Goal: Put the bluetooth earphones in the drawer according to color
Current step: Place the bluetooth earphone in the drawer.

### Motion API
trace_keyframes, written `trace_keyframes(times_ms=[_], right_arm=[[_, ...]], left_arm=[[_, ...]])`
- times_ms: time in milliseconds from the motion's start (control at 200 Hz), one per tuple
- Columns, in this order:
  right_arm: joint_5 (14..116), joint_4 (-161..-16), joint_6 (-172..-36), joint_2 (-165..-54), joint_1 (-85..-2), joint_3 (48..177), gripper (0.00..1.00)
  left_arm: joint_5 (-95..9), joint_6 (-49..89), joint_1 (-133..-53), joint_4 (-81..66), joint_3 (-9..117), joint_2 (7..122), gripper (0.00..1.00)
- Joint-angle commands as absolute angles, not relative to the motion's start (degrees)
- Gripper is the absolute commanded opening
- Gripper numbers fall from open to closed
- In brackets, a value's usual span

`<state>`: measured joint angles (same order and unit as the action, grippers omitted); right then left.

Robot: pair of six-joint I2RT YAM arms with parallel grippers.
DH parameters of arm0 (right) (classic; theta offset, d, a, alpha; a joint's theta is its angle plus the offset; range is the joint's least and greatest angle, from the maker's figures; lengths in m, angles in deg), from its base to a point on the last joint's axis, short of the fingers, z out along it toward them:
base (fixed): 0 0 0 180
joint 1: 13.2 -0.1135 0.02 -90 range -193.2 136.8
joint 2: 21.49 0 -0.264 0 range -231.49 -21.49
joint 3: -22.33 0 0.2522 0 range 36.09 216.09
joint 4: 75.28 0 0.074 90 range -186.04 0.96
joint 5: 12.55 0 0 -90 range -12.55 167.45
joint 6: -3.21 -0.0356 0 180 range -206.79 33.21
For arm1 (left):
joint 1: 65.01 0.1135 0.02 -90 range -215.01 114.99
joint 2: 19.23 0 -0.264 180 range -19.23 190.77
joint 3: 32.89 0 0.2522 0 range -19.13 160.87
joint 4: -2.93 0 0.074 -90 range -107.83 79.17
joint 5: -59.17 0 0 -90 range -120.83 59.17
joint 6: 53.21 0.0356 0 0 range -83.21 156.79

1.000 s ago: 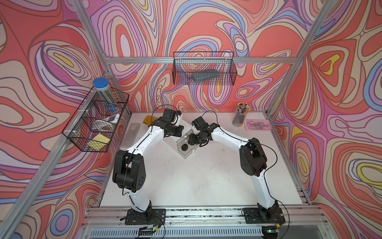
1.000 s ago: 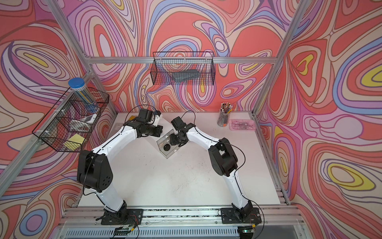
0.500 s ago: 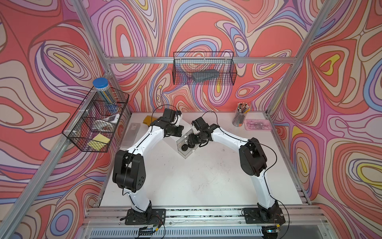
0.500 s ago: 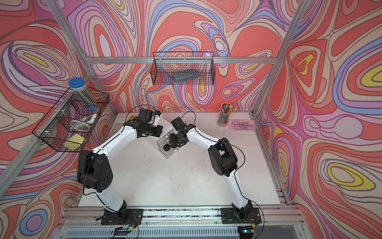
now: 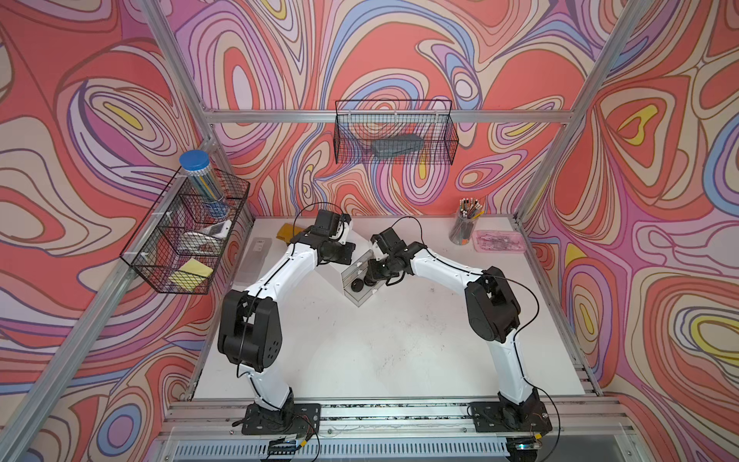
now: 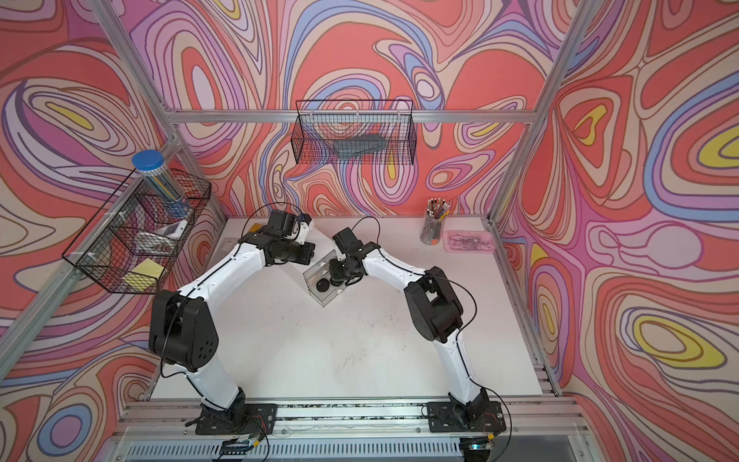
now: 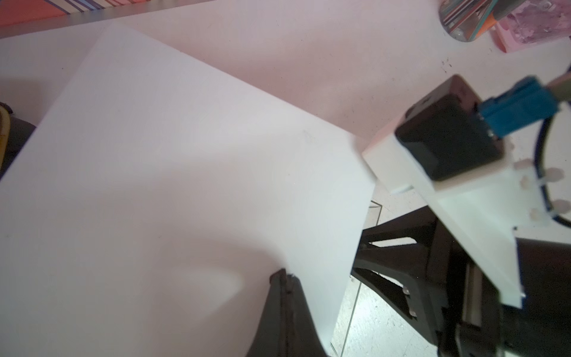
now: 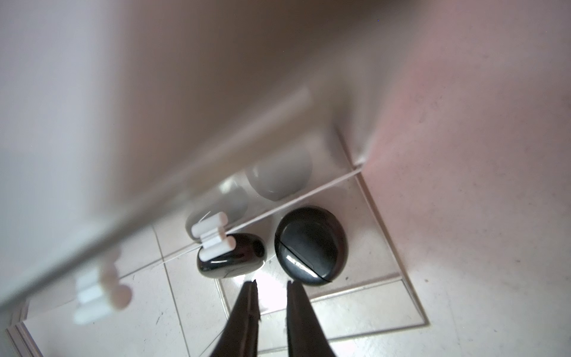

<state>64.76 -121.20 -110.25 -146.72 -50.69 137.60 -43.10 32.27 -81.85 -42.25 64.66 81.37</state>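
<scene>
Earphones (image 8: 310, 245): two shiny black round cases, smooth like pebbles, lie close together in the see-through plastic drawer (image 8: 364, 247), which is pulled out of the white square cabinet (image 7: 170, 170). In front of the drawer the white table (image 5: 380, 340) spreads wide. Over the drawer, the right pincer (image 8: 270, 282) is a little apart, holding nothing. On the cabinet's flat top, the left pincer (image 7: 282, 273) is squeezed closed.

Robot lab data-collection cell. Aluminium frame (image 5: 280, 116) holds swirl-print wall panels (image 5: 400, 48); left arm (image 5: 280, 268) and right arm (image 5: 448, 272) bolted to a rail (image 5: 400, 412) at frame bottom. White table (image 5: 380, 352), wire basket (image 5: 394, 132) upper centre, side basket (image 5: 180, 240) mid left, pencil cup (image 5: 462, 230) upper right. Same in both top views.
</scene>
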Motion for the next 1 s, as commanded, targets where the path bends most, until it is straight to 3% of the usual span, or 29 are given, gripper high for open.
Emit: trace_keyframes(times_ms=[0,661,996], right_arm=[[61.47,-121.45,-111.22,-145.42,-51.94,135.55,0.14],[54.80,-116.82,-116.38,-149.52,-55.38,136.37,0.05],[54.77,-112.54,-119.27,-144.78,-55.87,128.84,0.00]], left_arm=[[-43.53,31.95,-82.41,-51.68,62.83,84.89,0.00],[-43.60,32.02,-82.40,-51.78,62.87,84.80,0.00],[-43.56,32.01,-82.40,-51.83,62.95,84.74,0.00]])
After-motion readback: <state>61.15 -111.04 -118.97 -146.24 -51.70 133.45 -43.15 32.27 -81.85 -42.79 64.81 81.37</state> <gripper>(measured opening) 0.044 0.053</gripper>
